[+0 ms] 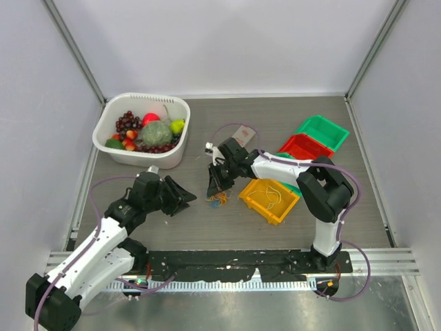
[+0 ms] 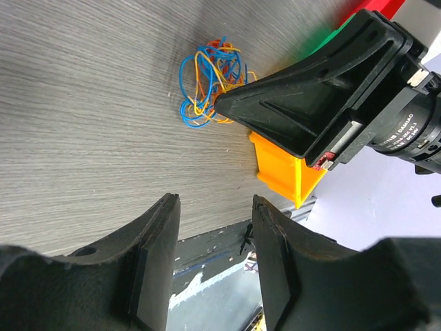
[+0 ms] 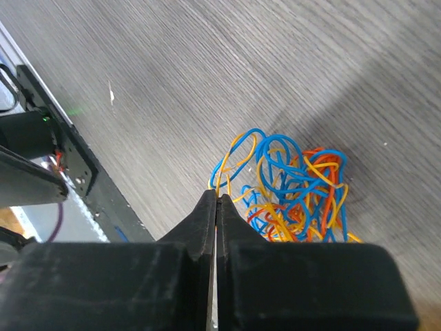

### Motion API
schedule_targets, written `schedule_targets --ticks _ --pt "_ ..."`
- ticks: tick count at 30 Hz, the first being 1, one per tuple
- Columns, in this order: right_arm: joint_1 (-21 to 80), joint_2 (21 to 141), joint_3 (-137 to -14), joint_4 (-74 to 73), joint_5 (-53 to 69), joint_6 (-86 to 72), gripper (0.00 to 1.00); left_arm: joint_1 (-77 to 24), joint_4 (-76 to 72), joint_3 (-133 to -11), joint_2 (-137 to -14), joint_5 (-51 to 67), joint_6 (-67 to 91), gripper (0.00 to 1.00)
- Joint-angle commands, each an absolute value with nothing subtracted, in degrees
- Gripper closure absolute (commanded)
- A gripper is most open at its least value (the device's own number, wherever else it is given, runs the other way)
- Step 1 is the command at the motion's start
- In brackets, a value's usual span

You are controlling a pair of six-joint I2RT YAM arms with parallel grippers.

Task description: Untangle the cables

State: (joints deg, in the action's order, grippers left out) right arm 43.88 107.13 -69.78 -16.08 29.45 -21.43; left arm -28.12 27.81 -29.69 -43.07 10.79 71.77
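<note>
The cables (image 1: pixel 218 200) lie in a small tangle of blue, orange-yellow and red loops on the wooden table, left of a yellow bin (image 1: pixel 272 214). My right gripper (image 1: pixel 216 187) stands over the tangle, and in the right wrist view it (image 3: pixel 217 196) is shut on an orange-yellow strand at the near edge of the cables (image 3: pixel 289 186). My left gripper (image 1: pixel 180 196) sits to the left of the tangle, a short way off. In its own view it (image 2: pixel 213 203) is open with nothing between its fingers, and the cables (image 2: pixel 210 83) lie beyond them.
A thin white wire (image 1: pixel 273 195) lies in the yellow bin. A red bin (image 1: pixel 303 147) and a green bin (image 1: pixel 324 131) stand behind it at the right. A white basket (image 1: pixel 110 124) of fruit stands at the back left.
</note>
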Motion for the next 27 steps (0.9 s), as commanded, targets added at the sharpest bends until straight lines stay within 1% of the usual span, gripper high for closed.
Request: schedule_targets --ticks 1,3,6,8,13,16,19,22,25,27 --pt "44.0 105.1 -74.9 -17.5 30.8 -25.0 0.99 -28.0 20.1 -27.7 -41.5 14.2 73.8 0.50" --pt "44.0 102.5 -75.8 -16.8 34.1 -29.2 0.99 -28.0 11.5 -24.5 -40.3 15.2 77.3 0.54" --pt "44.0 97.4 -74.2 -12.9 39.6 -36.2 0.99 -28.0 4.9 -22.4 -39.6 14.9 80.2 0.52" --pt "44.1 92.7 -72.9 -10.6 39.8 -40.2 0.99 -28.0 5.1 -22.7 -40.2 14.9 80.7 0.44" --pt "44.0 88.2 -70.3 -0.8 42.4 -49.5 0.99 -28.0 5.1 -24.2 -43.4 17.5 79.4 0.32" --pt "43.9 87.3 -72.3 1.6 43.4 -52.7 0.99 -28.0 10.0 -25.9 -45.5 15.6 78.5 0.27" --pt "44.0 86.0 -75.4 1.5 43.7 -54.8 0.99 -28.0 9.6 -26.2 -47.7 13.1 78.0 0.20" --pt "44.0 84.6 -79.9 1.1 43.9 -57.1 0.99 -27.8 8.6 -26.9 -51.0 9.4 78.4 0.16" --pt "44.1 83.7 -82.7 1.1 44.4 -58.3 0.99 -27.7 5.2 -28.8 -56.0 10.1 76.0 0.16" --pt "44.1 83.8 -83.1 0.9 44.3 -57.8 0.99 -27.6 6.8 -32.1 -59.0 12.2 71.4 0.18"
